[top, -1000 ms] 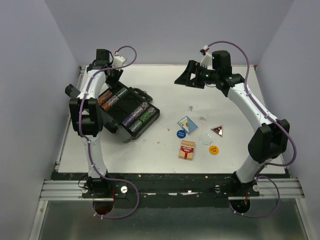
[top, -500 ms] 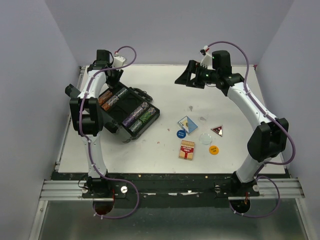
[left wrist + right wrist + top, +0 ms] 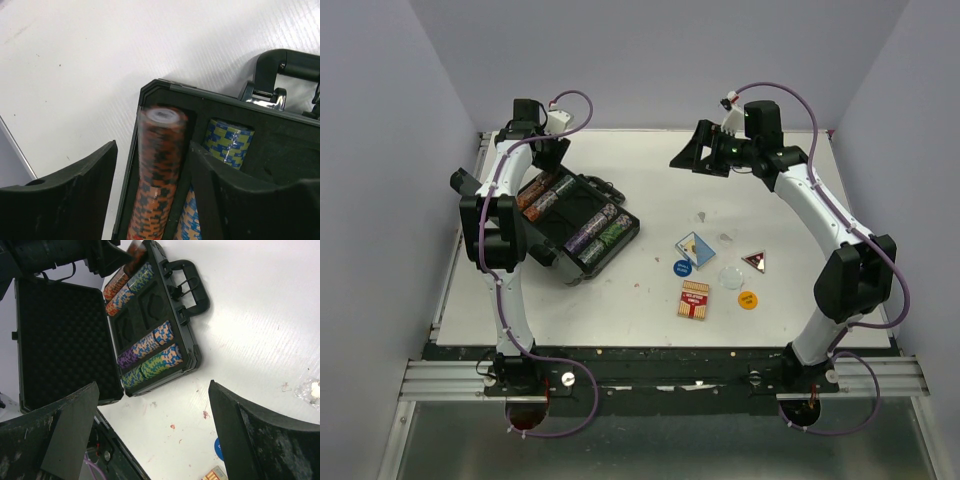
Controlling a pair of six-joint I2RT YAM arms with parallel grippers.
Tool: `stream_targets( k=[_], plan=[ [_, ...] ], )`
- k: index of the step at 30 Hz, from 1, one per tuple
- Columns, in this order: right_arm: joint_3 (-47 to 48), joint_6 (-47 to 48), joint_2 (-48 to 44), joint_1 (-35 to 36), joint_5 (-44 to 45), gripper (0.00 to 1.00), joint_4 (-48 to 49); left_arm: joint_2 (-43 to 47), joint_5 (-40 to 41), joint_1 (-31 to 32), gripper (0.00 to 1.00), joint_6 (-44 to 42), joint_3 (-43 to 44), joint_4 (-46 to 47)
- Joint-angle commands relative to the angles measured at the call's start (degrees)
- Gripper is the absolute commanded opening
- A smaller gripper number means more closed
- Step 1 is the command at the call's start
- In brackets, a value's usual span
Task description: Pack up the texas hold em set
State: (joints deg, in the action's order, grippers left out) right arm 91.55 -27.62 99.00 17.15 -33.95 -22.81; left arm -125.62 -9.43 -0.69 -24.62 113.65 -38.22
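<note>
left jaws stand apart around the orange chip row (image 3: 155, 180).

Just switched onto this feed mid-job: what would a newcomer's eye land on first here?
The open black case on the left of the table, with its rows of coloured chips, stands out first; the left gripper hangs over its far corner, fingers either side of the orange chip roll. Next come the loose pieces right of centre: the red card deck, blue button and orange button. The right gripper hovers wide open at the far side.
</note>
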Motion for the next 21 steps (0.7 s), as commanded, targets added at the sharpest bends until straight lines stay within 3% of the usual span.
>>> stream_targets(
  k=[1, 21],
  plan=[
    [1.7, -0.4, 1.2, -0.4, -1.3, 0.98, -0.5, 0.4, -0.1, -0.3, 0.70, 0.4, 1.0, 3.0],
    [2.0, 4.0, 0.6, -0.4, 3.5, 0.98, -3.7, 6.6, -4.1, -0.3, 0.79, 7.3, 2.1, 6.0]
  ],
)
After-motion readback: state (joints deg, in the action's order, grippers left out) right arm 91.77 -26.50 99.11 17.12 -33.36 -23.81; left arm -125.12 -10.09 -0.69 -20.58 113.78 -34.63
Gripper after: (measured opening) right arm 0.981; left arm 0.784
